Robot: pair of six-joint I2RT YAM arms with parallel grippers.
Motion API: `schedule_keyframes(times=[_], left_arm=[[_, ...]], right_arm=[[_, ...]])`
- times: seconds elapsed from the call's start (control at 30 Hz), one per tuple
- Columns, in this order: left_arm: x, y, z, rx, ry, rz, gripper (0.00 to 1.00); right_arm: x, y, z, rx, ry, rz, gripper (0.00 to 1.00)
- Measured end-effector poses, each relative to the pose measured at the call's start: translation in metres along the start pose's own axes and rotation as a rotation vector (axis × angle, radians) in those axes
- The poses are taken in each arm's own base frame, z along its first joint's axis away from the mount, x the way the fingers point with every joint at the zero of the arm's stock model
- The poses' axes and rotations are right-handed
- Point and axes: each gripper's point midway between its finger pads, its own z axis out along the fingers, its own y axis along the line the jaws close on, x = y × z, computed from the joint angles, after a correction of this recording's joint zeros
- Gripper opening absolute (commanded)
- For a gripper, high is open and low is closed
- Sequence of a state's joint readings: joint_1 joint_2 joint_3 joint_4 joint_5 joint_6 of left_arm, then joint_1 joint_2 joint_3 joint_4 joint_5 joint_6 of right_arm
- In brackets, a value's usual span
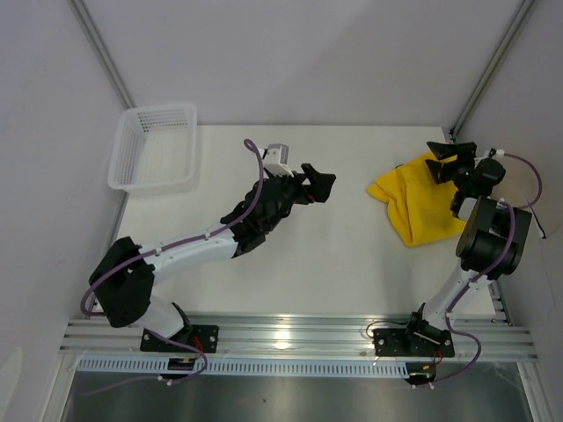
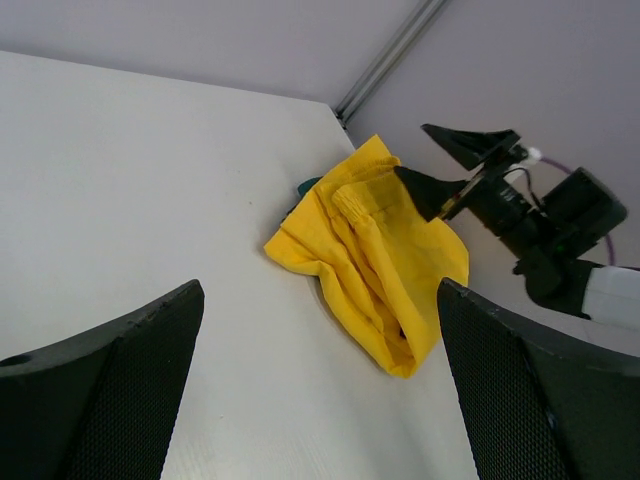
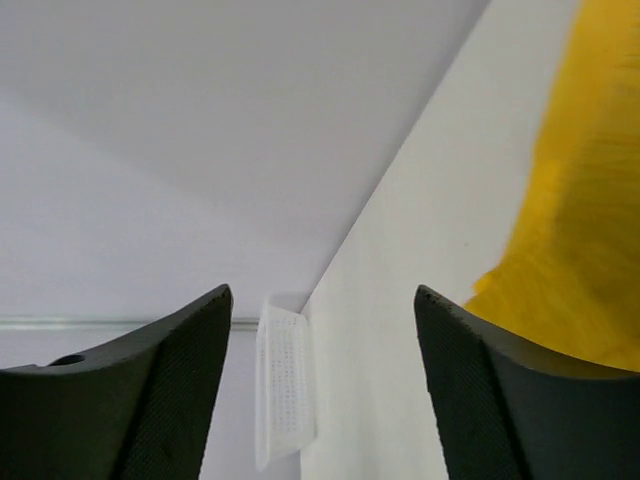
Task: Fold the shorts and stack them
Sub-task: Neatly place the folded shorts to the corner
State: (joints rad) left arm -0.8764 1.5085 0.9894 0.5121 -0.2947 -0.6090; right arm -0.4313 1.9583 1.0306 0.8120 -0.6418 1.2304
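Observation:
The yellow shorts (image 1: 413, 200) lie crumpled at the table's far right; they also show in the left wrist view (image 2: 375, 250) and the right wrist view (image 3: 580, 240). Only a small dark teal bit of the green shorts (image 2: 304, 187) peeks out from under their far edge. My left gripper (image 1: 322, 182) is open and empty, held above the table's middle and facing the yellow shorts from the left (image 2: 320, 330). My right gripper (image 1: 444, 160) is open and empty, hovering just above the yellow shorts' far right part (image 3: 320, 310); it also shows in the left wrist view (image 2: 440, 165).
A white mesh basket (image 1: 123, 149) stands at the far left corner, also seen in the right wrist view (image 3: 285, 390). Grey walls and metal frame posts (image 1: 493, 66) enclose the table. An aluminium rail (image 1: 290, 330) runs along the near edge.

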Motion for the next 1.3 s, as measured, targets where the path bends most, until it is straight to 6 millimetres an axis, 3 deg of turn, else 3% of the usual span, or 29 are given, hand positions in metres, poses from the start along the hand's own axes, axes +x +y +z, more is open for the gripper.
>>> schedule_keyframes(times=[0.1,0.27,0.47,0.67,0.77,0.87,1.03,1.13,1.3], left_arm=[[-0.013,0.002,-0.014,-0.033,0.002,0.017,0.99],[-0.039,0.019,-0.045,-0.128,-0.012,0.038,0.99],[-0.056,0.065,-0.107,-0.253,-0.02,0.051,0.99],[-0.06,0.092,-0.161,-0.324,-0.014,0.072,0.99],[-0.06,0.102,-0.181,-0.351,-0.014,0.08,0.99],[-0.049,0.115,-0.196,-0.371,0.005,0.097,0.99],[-0.02,0.146,-0.216,-0.444,0.079,0.149,0.99],[-0.006,0.159,-0.223,-0.462,0.097,0.161,0.99],[0.02,0.182,-0.236,-0.474,0.115,0.196,0.99]], right_arm=[[0.007,0.044,-0.014,-0.02,0.005,-0.125,0.99],[0.034,0.111,-0.052,-0.074,0.006,-0.355,0.99],[0.078,0.142,-0.107,-0.057,0.017,-0.576,0.99],[0.142,0.167,-0.163,-0.104,0.061,-0.797,0.99],[0.153,0.158,-0.182,-0.095,0.063,-0.855,0.99],[0.159,0.135,-0.197,-0.06,0.052,-0.872,0.99],[0.17,0.069,-0.218,0.036,0.028,-0.852,0.99],[0.179,0.041,-0.229,0.037,0.017,-0.861,1.0],[0.188,0.034,-0.236,-0.01,0.024,-0.885,0.99]])
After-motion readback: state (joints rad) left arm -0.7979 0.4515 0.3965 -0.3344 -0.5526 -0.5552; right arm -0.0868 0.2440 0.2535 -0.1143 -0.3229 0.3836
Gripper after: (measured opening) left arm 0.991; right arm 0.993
